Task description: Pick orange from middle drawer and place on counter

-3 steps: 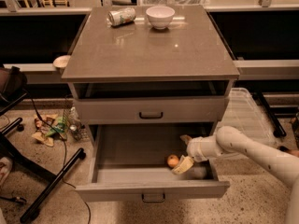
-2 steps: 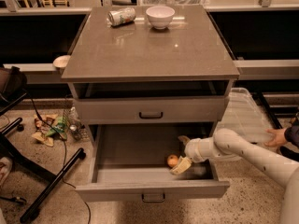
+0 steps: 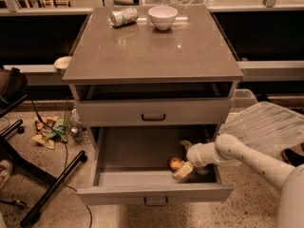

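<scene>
The orange (image 3: 175, 163) lies on the floor of the open middle drawer (image 3: 154, 193), a little right of its centre. My gripper (image 3: 183, 158) is down inside the drawer just right of the orange. It is open, with one pale finger (image 3: 182, 171) in front of the fruit and the other behind it. The fingers reach toward the orange; I cannot tell whether they touch it. The counter (image 3: 152, 51) is the glossy grey-brown top of the cabinet, above both drawers.
A white bowl (image 3: 163, 16) and a tipped can (image 3: 123, 16) sit at the counter's far edge. The upper drawer (image 3: 153, 112) is shut. A clear plastic bin (image 3: 266, 127) stands right of the cabinet. Black chair legs (image 3: 42, 184) and floor litter (image 3: 50, 129) lie to the left.
My gripper has edged slightly left toward the orange. The orange and the drawer have not moved.
</scene>
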Action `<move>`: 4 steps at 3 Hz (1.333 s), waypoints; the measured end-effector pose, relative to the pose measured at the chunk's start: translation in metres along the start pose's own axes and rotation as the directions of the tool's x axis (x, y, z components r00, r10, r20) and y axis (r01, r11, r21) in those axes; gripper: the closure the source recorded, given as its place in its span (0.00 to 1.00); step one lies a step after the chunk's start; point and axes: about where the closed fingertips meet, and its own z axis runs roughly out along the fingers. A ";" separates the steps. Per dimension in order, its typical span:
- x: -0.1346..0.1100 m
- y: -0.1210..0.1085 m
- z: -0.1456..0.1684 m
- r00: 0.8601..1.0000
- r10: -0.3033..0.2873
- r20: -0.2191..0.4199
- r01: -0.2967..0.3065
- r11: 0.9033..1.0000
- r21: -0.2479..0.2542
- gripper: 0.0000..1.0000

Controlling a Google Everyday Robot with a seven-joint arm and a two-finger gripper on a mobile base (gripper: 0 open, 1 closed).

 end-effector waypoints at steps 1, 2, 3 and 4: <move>0.005 0.000 0.004 1.000 0.000 -0.003 0.000 1.000 0.000 0.17; 0.009 0.003 0.012 1.000 0.002 -0.002 -0.002 1.000 -0.015 0.40; 0.009 0.003 0.012 1.000 0.002 -0.002 -0.002 1.000 -0.015 0.63; 0.005 0.009 0.003 1.000 -0.010 -0.004 0.010 1.000 -0.002 0.87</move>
